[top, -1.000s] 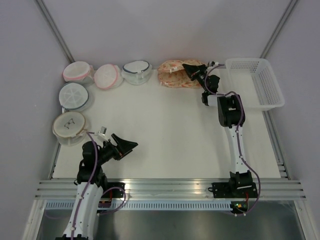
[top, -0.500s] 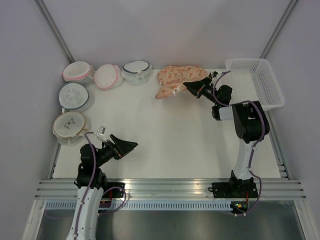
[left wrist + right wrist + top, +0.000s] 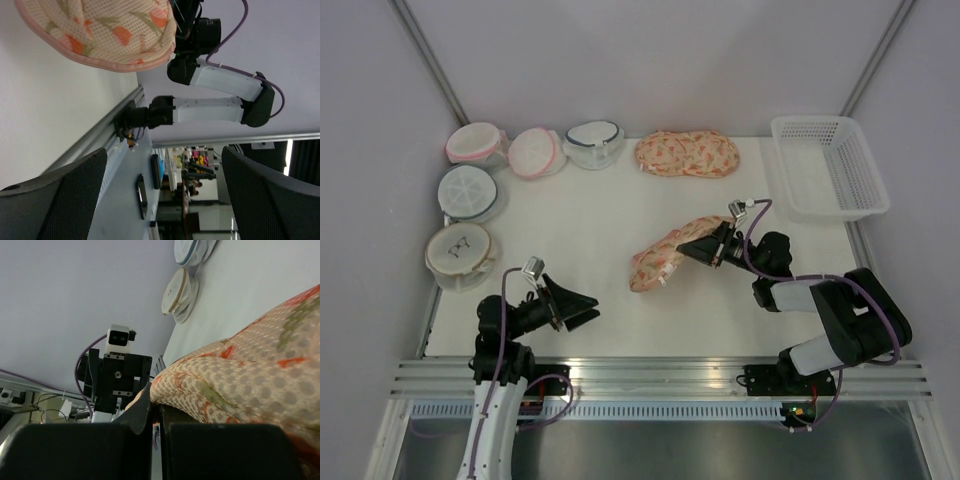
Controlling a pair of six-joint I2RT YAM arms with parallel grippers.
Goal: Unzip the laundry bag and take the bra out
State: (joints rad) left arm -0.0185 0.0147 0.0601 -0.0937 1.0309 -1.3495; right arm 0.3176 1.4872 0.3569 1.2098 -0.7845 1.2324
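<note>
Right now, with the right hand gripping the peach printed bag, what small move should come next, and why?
Probably bring the open left hand to a free end of the peach, orange-printed mesh laundry bag and pinch it. The right hand is shut on the middle of its front edge, the left hand is apart from it, and no opening shows, so unzipping likely needs a second hold.

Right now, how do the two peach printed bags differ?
The near bag is pinched about midway along its front edge by the shut right gripper; nothing touches the far bag. The near bag is held up, slanted and drawn out long, over the middle of the table; the far bag lies level at the back, between the round mesh bags and the white basket. Both are peach with an orange print.
</note>
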